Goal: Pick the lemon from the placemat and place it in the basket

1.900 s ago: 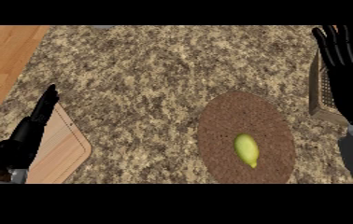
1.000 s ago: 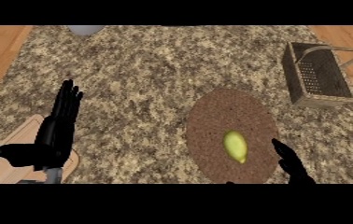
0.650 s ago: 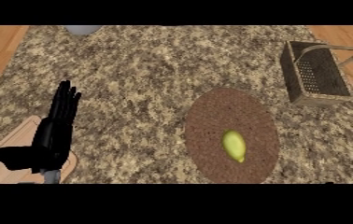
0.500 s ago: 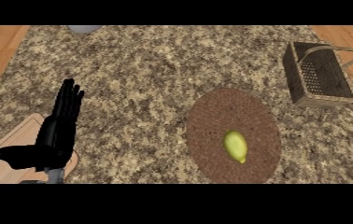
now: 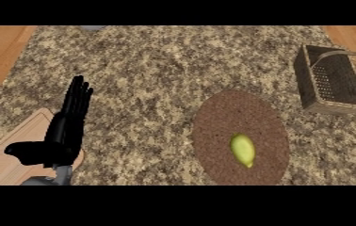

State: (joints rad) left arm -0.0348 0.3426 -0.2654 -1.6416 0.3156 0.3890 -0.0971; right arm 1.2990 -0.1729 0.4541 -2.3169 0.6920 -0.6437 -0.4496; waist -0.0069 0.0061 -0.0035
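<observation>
A yellow-green lemon point(image 5: 243, 149) lies on the round brown placemat point(image 5: 240, 117), toward its lower right part. A brown wicker basket point(image 5: 325, 81) with a handle stands at the right edge of the counter, above and right of the placemat. My left hand point(image 5: 62, 133) shows at the lower left, open with straight fingers pointing up and thumb out to the left, far from the lemon. My right hand does not appear in the head view.
A light wooden board point(image 5: 21, 149) lies at the lower left, partly under my left hand. A grey object point(image 5: 92, 28) peeks in at the top edge. Wooden floor shows past the speckled granite counter point(image 5: 160, 79) at both upper corners.
The right hand, seen at the lower right a second ago, has left the view. The view has shifted slightly; the left hand stays open at the lower left. The lemon has not moved on the placemat.
</observation>
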